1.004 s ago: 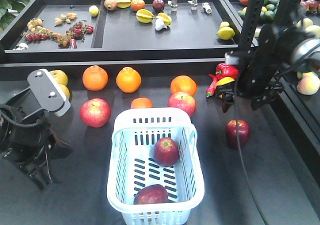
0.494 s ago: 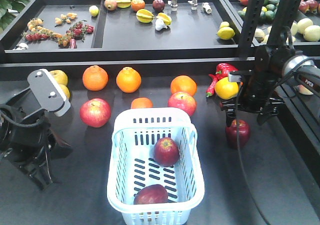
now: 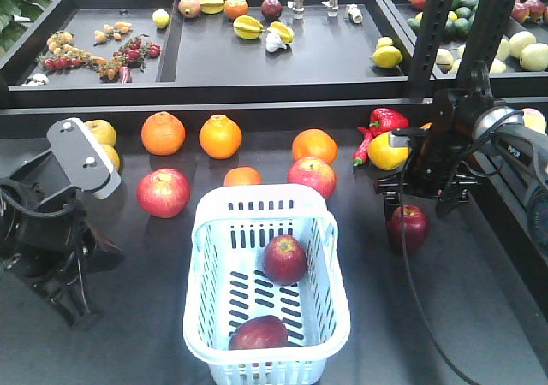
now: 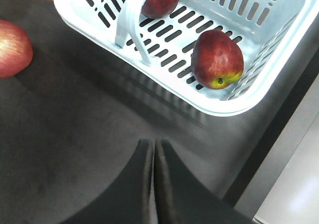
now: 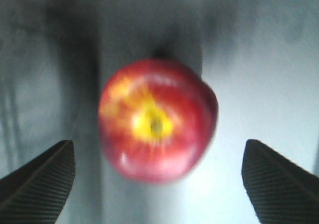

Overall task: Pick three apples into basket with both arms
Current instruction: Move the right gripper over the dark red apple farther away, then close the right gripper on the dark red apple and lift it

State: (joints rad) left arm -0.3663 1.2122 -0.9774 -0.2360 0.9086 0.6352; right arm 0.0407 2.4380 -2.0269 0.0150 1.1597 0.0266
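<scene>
Basket (image 3: 267, 295) on dark table (image 3: 479, 316), holding two apples (image 3: 284, 259). Third apple (image 3: 408, 228) on table right of basket, directly beneath right gripper (image 3: 421, 198), fingers spread wide either side. Left gripper (image 4: 153, 157) closed, empty, beside basket. Behind basket: oranges (image 3: 220, 136), larger pink apples (image 3: 163, 192); lemon (image 3: 388, 151), red peppers (image 3: 387, 120) near right arm.
</scene>
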